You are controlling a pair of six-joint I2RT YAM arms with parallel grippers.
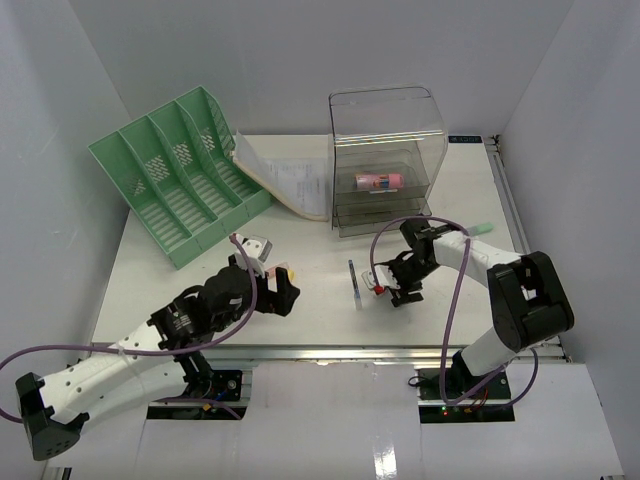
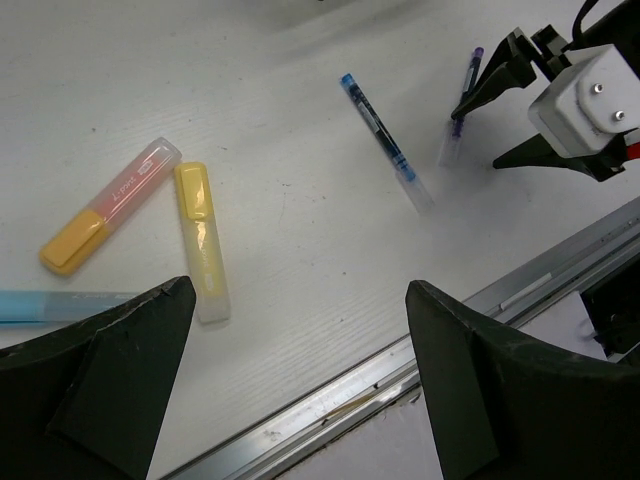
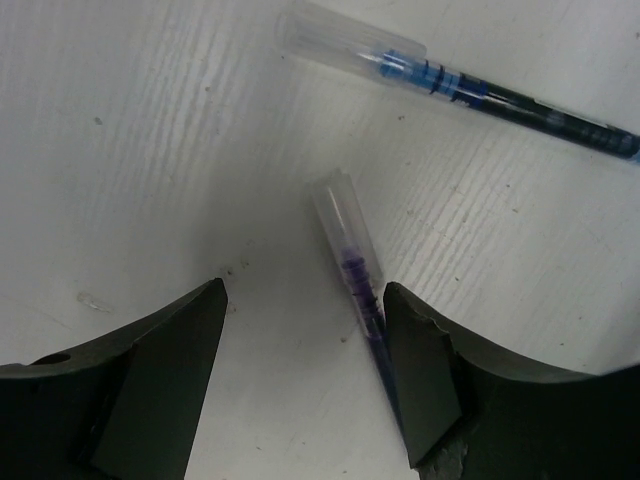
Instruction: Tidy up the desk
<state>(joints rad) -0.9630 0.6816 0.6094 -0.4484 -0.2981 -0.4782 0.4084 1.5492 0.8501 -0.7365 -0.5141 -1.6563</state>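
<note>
The white desk (image 1: 320,250) holds loose pens and highlighters near its front rail (image 1: 330,350). My left gripper (image 2: 300,300) is open and empty above the desk's front edge. An orange highlighter (image 2: 110,205), a yellow highlighter (image 2: 200,240) and a light blue pen (image 2: 60,305) lie just beyond it. A blue pen (image 2: 385,140) lies in the middle, also in the top view (image 1: 354,285). My right gripper (image 3: 305,300) is open and low over the desk. A purple pen (image 3: 355,260) lies between its fingers, against the right finger (image 3: 420,370). The blue pen (image 3: 460,85) lies beyond it.
A green file sorter (image 1: 180,170) stands at the back left with papers (image 1: 290,185) beside it. A clear drawer unit (image 1: 388,160) at the back holds a pink item (image 1: 378,181). A small green object (image 1: 478,228) lies at the right. Grey-white walls enclose the desk.
</note>
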